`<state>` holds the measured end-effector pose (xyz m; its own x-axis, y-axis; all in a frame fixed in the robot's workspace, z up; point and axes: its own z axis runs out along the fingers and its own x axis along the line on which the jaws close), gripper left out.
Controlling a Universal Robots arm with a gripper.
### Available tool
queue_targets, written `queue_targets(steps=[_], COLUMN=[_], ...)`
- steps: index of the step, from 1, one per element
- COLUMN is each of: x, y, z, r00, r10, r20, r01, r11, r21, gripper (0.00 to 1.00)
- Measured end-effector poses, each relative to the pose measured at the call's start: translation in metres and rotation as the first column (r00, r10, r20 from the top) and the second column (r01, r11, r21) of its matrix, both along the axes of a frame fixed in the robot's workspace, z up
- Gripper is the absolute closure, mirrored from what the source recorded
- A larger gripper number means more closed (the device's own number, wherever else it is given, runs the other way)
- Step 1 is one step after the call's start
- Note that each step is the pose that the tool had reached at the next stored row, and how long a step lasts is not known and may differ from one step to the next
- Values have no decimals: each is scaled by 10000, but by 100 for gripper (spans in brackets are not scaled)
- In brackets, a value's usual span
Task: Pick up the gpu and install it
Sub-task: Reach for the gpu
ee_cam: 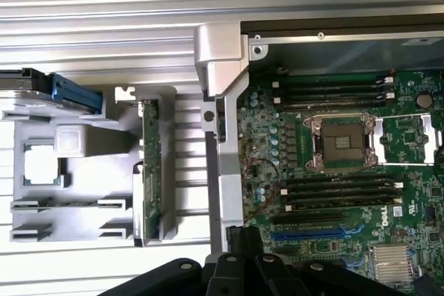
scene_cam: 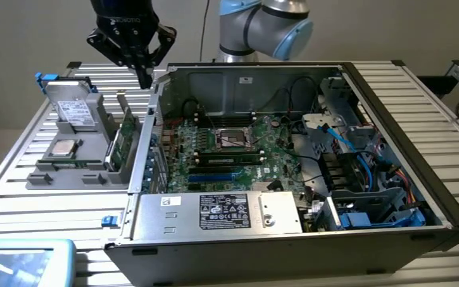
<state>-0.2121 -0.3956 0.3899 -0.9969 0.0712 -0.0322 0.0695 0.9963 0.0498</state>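
1. The gripper (scene_cam: 145,81) hangs in the upper left of the exterior view, its black fingers pressed together at the tips and pinching nothing.
2. Its tips point down at the back corner of the open computer case (scene_cam: 389,107), just above the case's wall on the exterior view's left.
3. The gpu (scene_cam: 125,139) is below and slightly left of the tips and apart from them. It stands on edge in a slot of a grey holder (scene_cam: 78,174), beside the case wall. In the wrist view the card (ee_cam: 150,171) shows as a narrow green strip in the same slot.
4. Further left in the holder, a silver hard drive (scene_cam: 75,111) with a white label leans upright. A square processor chip (scene_cam: 64,147) lies flat in front of it.
5. Inside the case, at centre frame, lies the green motherboard (scene_cam: 213,173) with its bare processor socket (scene_cam: 233,139).
6. A silver power supply (scene_cam: 222,212) with a black label fills the case's near edge, lower centre.
7. Holder and case rest on a slatted metal table (scene_cam: 22,203).
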Motion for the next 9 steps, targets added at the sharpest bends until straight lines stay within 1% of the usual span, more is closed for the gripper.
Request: queue_targets(steps=[5, 9], x=[-225, -408], y=[9, 23], z=[-22, -58], r00=[10000, 10000], r10=[-1, 0], r20=[3, 16], r01=[1, 0], r11=[10000, 10000], r21=[0, 0], gripper=[88, 88])
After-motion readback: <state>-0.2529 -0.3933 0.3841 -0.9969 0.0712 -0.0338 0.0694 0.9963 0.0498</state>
